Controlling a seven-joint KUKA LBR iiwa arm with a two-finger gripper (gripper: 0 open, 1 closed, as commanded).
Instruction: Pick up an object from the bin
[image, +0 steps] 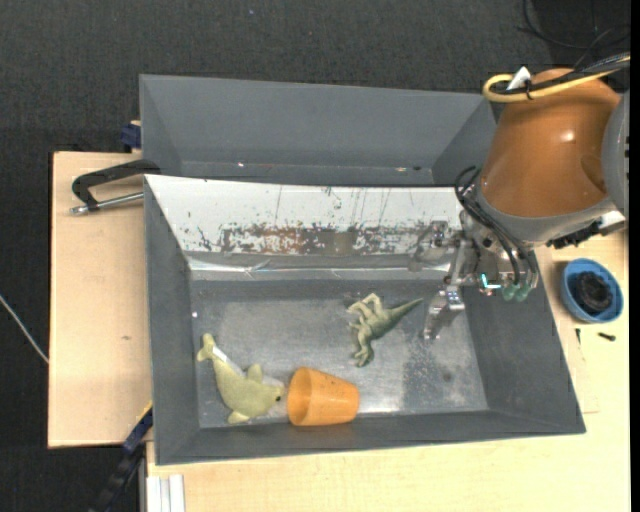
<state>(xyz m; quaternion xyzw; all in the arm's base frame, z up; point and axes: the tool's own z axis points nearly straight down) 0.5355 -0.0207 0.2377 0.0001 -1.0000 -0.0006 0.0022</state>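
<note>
1. Three loose things are lying on the floor of the grey metal bin (170, 330), and the claw (436, 328) is hanging low over the right part of that floor, with nothing visibly held.
2. Nearest to it, a small green plastic dinosaur figure (370, 322) is lying in the middle of the bin, its thin tail pointing right toward the claw. Claw and tail tip are sitting just beside each other; whether they are touching I cannot tell.
3. Whether the claw is standing apart or together I cannot tell.
4. By my judgement the approach step is in hand, as nothing is being lifted yet. The next move is calling for a shift left, so the claw is straddling the dinosaur's body rather than its thin tail, then a closing and a lift.
5. Counting: one green dinosaur; one pale yellow-green rubbery dolphin figure (240, 385) lying at the near left; one orange plastic cup (322, 397) lying on its side just right of the dolphin, by the near wall.
</note>
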